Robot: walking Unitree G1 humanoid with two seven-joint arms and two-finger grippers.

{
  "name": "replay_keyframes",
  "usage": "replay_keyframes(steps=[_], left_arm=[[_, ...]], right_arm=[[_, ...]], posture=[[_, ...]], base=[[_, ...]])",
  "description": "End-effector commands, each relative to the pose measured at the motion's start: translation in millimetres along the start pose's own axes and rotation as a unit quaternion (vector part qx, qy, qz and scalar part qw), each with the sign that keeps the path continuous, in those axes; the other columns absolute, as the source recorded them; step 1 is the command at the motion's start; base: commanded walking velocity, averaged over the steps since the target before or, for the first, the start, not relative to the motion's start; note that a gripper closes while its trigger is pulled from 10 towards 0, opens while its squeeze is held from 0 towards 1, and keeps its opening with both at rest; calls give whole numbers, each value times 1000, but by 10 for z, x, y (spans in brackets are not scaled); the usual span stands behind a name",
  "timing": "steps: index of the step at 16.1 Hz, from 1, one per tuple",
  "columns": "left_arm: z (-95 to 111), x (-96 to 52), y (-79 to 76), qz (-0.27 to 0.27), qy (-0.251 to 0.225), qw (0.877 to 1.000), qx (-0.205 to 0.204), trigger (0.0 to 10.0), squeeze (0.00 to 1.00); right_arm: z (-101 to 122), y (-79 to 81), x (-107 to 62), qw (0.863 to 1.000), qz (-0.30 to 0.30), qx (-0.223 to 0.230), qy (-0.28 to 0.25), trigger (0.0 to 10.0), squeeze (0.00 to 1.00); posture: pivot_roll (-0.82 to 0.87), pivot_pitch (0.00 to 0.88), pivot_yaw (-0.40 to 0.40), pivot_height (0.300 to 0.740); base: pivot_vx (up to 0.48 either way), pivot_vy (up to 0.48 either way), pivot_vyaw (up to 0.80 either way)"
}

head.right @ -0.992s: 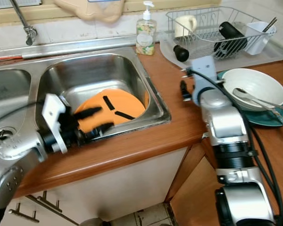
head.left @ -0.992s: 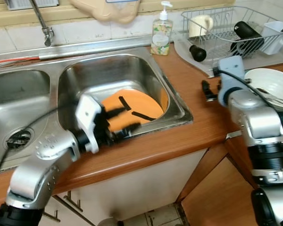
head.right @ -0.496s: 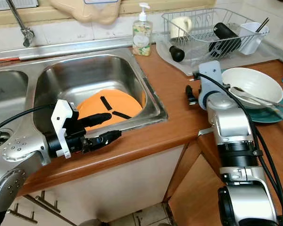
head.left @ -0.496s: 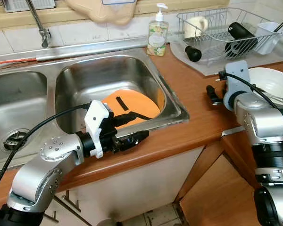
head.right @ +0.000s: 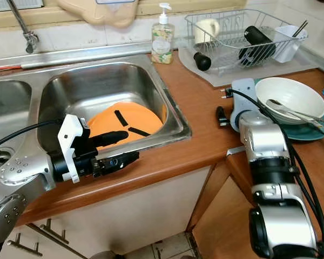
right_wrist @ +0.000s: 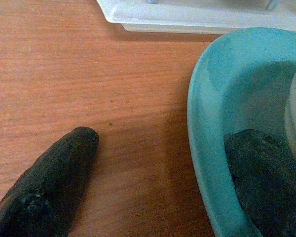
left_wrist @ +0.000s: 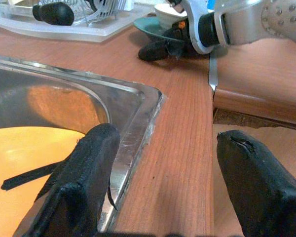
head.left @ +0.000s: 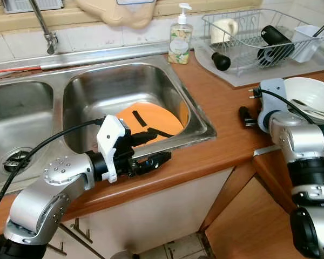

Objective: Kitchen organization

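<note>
An orange plate [head.left: 151,120] with black markings lies in the right basin of the steel sink [head.left: 202,129]. My left gripper [left_wrist: 167,136] hovers open over the sink's front rim, one finger above the plate's edge and the other above the wooden counter [head.left: 227,135]. A white bowl [head.right: 289,95] holding a spoon [head.right: 291,111] sits on a teal plate [right_wrist: 222,123] at the right. My right gripper [right_wrist: 163,140] is open astride the teal plate's rim, with one finger on the counter and the other inside the plate.
A wire dish rack [head.left: 259,32] with a mug, a black bottle and a white cup stands at the back right on a drain tray. A soap dispenser [head.left: 180,39] is behind the sink, a faucet [head.left: 46,27] at back left. Cabinet fronts lie below the counter edge.
The left gripper has drawn back out of the basin to the sink's front rim. The right gripper has slid a little toward the teal plate. The camera has shifted slightly.
</note>
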State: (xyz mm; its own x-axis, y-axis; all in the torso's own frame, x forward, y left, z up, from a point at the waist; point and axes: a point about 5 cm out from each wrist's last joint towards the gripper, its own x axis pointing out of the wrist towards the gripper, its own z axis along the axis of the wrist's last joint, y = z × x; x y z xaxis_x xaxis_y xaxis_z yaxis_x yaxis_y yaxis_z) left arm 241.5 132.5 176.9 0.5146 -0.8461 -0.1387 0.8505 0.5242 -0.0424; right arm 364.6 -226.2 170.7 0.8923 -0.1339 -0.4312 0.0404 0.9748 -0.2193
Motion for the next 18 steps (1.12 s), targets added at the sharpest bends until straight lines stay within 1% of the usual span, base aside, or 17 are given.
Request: replay_keyframes(steps=[1,2,4,5,6,7,8,9,11,13,16,18], left_arm=[[34,-17,4,3,-3,1000,9,10000,0],[36,-13,8,5,-4,1000,9,10000,0],[35,-11,13,5,-5,1000,9,10000,0],[34,-6,14,4,-4,1000,9,10000,0],[30,-3,17,2,-3,1000,9,10000,0],[28,-4,20,2,-2,1000,10,10000,0],[42,5,43,3,-3,1000,13,10000,0],[50,7,50,3,-3,1000,15,10000,0],[61,1,63,3,-3,1000,18,10000,0],[60,-17,77,6,-2,1000,20,10000,0],[64,-31,92,12,-2,1000,22,10000,0],[70,-45,107,19,-3,999,25,10000,0]], right_arm=[[23,-5,10,1000,5,21,5,10000,0],[20,4,19,999,12,37,8,10000,0],[27,33,16,998,29,46,13,10000,0],[27,69,3,998,44,41,16,10000,0],[18,141,-17,997,67,36,21,10000,0],[15,169,-24,996,76,36,22,10000,0],[28,301,-71,993,109,28,19,10000,0],[39,348,-89,992,120,25,17,10000,0],[77,506,-149,988,153,18,13,10000,0],[104,718,-251,981,196,3,10,10000,0],[136,882,-325,973,229,-4,-3,10000,0],[181,1044,-407,964,266,-17,-17,10000,0]], posture=[[-86,0,-1,740],[-88,0,-1,740],[-95,0,4,740],[-97,0,6,740],[-101,0,9,740],[-101,0,9,740],[-100,0,11,740],[-100,0,13,740],[-101,0,15,740],[-99,0,15,740],[-87,0,3,740],[-85,0,1,740]], base=[[0,0,0],[0,0,0],[0,0,0],[0,0,0],[0,0,0],[0,0,0],[0,0,0],[0,0,0],[0,0,0],[0,0,0],[0,0,0],[0,0,0]])
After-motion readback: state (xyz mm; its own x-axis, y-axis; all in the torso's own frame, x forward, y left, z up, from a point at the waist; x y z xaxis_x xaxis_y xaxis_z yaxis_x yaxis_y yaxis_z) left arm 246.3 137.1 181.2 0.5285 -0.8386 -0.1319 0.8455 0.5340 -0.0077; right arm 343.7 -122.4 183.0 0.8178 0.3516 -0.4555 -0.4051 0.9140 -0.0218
